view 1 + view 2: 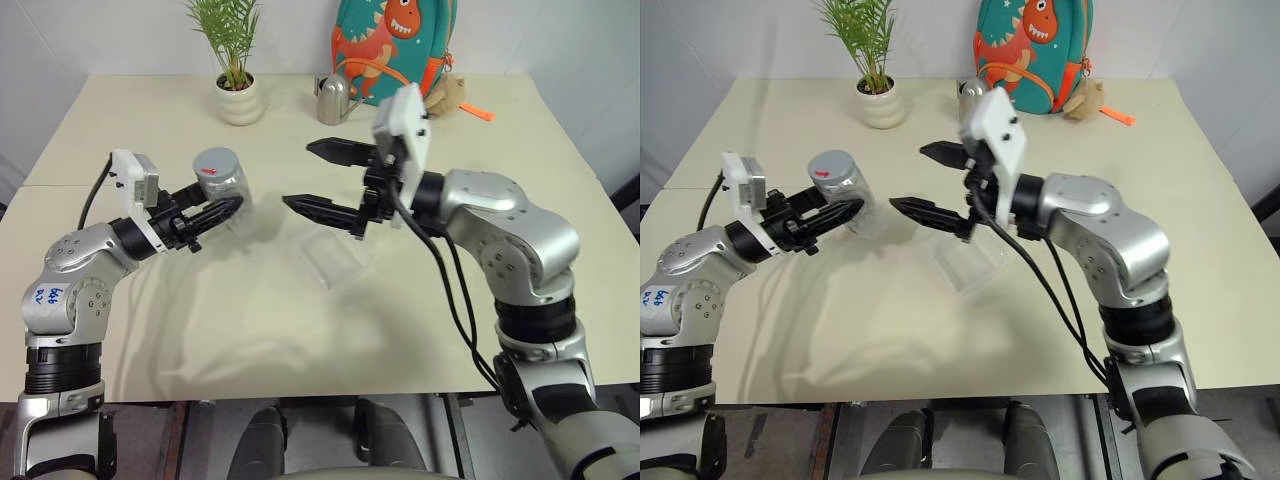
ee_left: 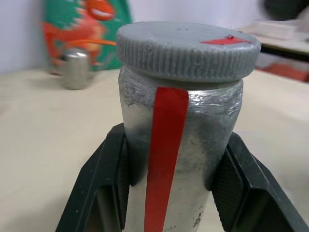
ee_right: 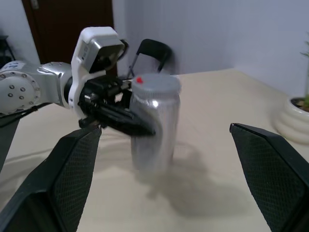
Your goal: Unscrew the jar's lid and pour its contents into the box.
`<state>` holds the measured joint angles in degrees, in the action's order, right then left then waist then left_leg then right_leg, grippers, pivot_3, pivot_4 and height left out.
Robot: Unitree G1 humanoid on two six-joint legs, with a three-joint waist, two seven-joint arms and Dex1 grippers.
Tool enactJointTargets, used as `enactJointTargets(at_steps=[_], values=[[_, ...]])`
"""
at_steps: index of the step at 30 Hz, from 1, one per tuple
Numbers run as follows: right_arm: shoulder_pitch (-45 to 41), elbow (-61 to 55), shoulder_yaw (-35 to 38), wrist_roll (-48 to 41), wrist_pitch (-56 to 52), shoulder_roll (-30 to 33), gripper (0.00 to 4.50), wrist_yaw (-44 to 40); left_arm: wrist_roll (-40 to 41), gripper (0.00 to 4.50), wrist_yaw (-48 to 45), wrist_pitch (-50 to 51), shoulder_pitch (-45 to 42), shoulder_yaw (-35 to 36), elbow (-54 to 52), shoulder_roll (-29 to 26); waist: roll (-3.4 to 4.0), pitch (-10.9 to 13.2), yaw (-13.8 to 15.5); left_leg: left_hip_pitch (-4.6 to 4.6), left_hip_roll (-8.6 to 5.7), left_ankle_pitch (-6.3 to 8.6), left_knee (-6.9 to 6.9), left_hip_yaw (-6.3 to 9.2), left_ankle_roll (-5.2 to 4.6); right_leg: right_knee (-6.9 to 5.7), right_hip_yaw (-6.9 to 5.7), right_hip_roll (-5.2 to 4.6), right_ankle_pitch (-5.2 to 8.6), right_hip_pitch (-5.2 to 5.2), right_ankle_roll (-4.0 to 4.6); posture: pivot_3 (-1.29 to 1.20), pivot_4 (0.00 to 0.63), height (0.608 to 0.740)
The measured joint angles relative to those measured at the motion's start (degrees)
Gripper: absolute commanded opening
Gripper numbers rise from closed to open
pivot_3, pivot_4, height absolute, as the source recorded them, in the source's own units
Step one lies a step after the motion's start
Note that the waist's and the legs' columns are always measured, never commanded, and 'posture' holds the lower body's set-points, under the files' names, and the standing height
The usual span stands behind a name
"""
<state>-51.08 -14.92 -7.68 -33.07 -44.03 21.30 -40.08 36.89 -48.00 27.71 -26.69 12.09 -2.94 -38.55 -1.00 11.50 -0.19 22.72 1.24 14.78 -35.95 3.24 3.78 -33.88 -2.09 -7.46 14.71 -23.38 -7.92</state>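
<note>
Jar (image 1: 224, 186) upright, clamped around the middle of its body between the fingers of the left tool (image 1: 222, 211), lid (image 2: 187, 50) screwed on and topmost, red stripe (image 2: 165, 145) running down the side. Right tool (image 1: 330, 178) level and aimed at the jar from its right, fingers spread wide with nothing between them, near but not touching. Long axis of the jar vertical, so lid probably best reached by the right tool, the free one facing it. Box (image 1: 330, 255) flat on the tabletop (image 1: 300, 330) just under the right tool, beside the jar. Unscrewing not yet begun, judging by the seated lid.
</note>
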Motion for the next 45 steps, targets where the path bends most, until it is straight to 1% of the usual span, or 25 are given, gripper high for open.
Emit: enactJointTargets(at_steps=[5,8,17,20,24,28,30,34,36,41,45], values=[[-2.2,3.1,-3.4,1.6,-0.4,-3.3,4.5,0.6,0.4,1.86,-2.4,1.2,-0.6,-3.0,-1.6,2.2,0.0,0.0,-0.1,0.33,0.0,-0.01,-0.02,0.0,-0.01,-0.02,0.01,0.03,-0.01,-0.34,-0.01,0.0,0.15,0.74],[-2.2,4.6,-3.8,2.7,-0.4,-4.2,4.5,0.7,0.4,1.86,-3.2,1.3,-0.7,-4.2,-2.8,2.5,0.0,0.0,-0.1,0.35,0.0,-0.01,-0.04,-0.02,-0.01,-0.01,0.01,0.03,-0.01,-0.34,-0.02,0.0,0.15,0.74],[-2.3,6.2,-3.8,2.9,-0.6,-6.4,4.5,0.8,0.4,1.86,-4.5,1.3,-1.1,-4.9,-3.3,4.0,0.0,0.0,-0.2,0.34,0.0,-0.01,-0.07,-0.01,-0.03,-0.07,0.01,0.03,-0.01,-0.35,-0.02,0.0,0.15,0.74],[-2.3,6.2,-3.8,2.9,-0.9,-6.5,3.87,0.8,0.4,1.86,-4.6,1.3,-1.2,-5.1,-3.4,4.1,0.0,0.0,-0.1,0.35,0.0,-0.01,-0.07,-0.01,-0.03,-0.06,0.01,0.03,-0.01,-0.35,-0.02,0.0,0.15,0.74],[-2.3,6.1,-3.8,2.6,-1.2,-6.6,2.57,0.1,0.4,1.86,-4.6,1.3,-1.3,-5.3,-3.4,4.2,0.0,0.0,-0.2,0.35,0.0,-0.01,-0.07,-0.01,-0.03,-0.07,0.01,0.04,-0.01,-0.35,-0.02,0.0,0.15,0.74],[-2.3,6.1,-3.6,2.3,-1.4,-6.4,2.57,-0.9,0.3,1.86,-5.7,1.0,-1.3,-5.3,-3.3,4.0,0.0,0.0,-0.2,0.34,0.0,-0.01,-0.08,-0.01,-0.03,-0.08,0.01,0.04,-0.01,-0.35,-0.02,0.0,0.15,0.74],[-2.2,6.1,-3.3,1.5,-0.9,-4.8,2.57,-4.4,0.0,1.86,-8.0,0.9,-2.2,-6.1,-3.0,3.4,0.0,0.0,-0.1,0.35,0.0,-0.01,-0.08,-0.02,-0.03,-0.06,0.01,0.04,-0.01,-0.35,-0.02,0.0,0.15,0.74],[-2.5,6.0,-2.8,-1.8,0.4,0.7,2.57,-16.3,0.7,1.86,-16.0,0.8,-4.5,-8.7,-2.7,2.4,0.0,0.0,0.1,0.38,-0.01,0.0,-0.11,-0.02,-0.04,0.0,0.02,0.04,-0.02,-0.31,-0.07,0.0,0.15,0.74],[-4.7,7.2,-3.3,-2.3,1.0,2.6,2.57,-22.1,1.9,1.86,-19.7,1.7,-5.6,-9.2,-2.4,2.3,0.0,0.0,-0.2,0.37,0.0,0.0,-0.12,-0.02,-0.05,-0.04,0.02,0.07,-0.02,-0.33,-0.08,0.0,0.15,0.74],[-9.4,12.5,-4.1,-2.9,1.3,3.3,2.57,-33.1,3.7,1.86,-26.7,4.7,-8.5,-10.7,-1.5,1.7,0.0,0.0,-1.3,0.33,0.07,-0.02,-0.12,-0.01,-0.08,-0.11,0.05,0.14,-0.01,-0.32,-0.07,0.0,0.15,0.74],[-10.5,15.1,-4.7,-2.7,1.4,3.2,2.57,-37.5,3.6,1.86,-28.8,5.4,-9.1,-11.7,-0.7,2.9,0.0,0.0,-1.3,0.34,0.07,-0.02,-0.12,-0.01,-0.08,-0.11,0.07,0.15,-0.01,-0.33,-0.07,0.0,0.15,0.74]])
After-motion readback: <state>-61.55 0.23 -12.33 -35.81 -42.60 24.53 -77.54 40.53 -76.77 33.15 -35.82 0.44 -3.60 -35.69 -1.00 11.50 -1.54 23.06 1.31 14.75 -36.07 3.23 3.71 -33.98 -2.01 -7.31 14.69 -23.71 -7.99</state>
